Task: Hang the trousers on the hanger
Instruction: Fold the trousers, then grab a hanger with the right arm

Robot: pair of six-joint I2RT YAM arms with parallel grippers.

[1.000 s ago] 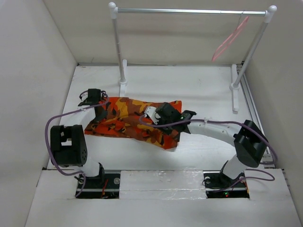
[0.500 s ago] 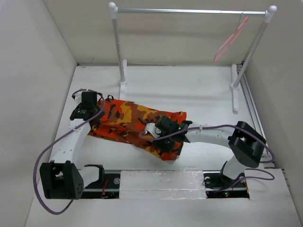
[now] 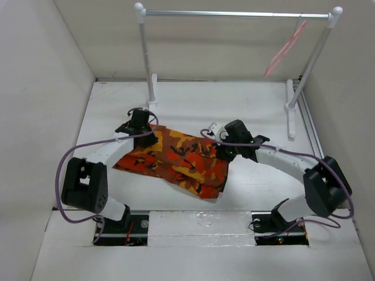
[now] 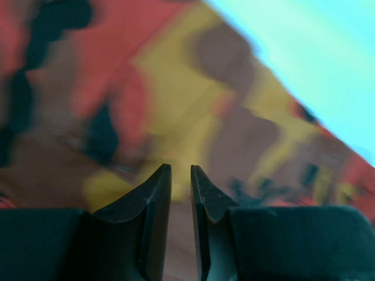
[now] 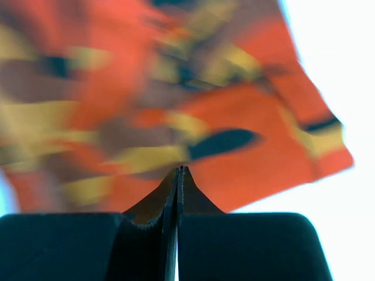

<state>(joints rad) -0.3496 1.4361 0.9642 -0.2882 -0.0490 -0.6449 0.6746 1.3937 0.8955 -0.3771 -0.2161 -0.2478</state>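
Clearly the trousers (image 3: 176, 161) are soft, light cloth: they lie flat and folded on the table (image 3: 246, 105), a little toward 9 o'clock from its middle, with the long side running from 10 o'clock down to 4 o'clock. I judge that they will sag and fold as soon as they are lifted, and will slide easily over a thin bar, so a pinch in the middle would only make a bundle. Better places to hold are the two far corners of the short ends, or the waistband, so the cloth stays spread. The hanger (image 3: 285, 47) is well apart from them, hanging tilted on the rail (image 3: 234, 13) at about 1 o'clock; it looks thin and light and will probably swing when touched. The left gripper (image 3: 142, 124) is low at the 11 o'clock corner of the trousers, with its arm bent back toward 8 o'clock; in the wrist view its fingers (image 4: 161, 181) are almost together with a narrow slit, and I see no cloth in this slit. The right gripper (image 3: 221, 151) is at the 2 o'clock edge, with the arm stretched low across the table from 4 o'clock. Its fingers (image 5: 190, 199) are pressed together, and whether they pinch any cloth I cannot tell.
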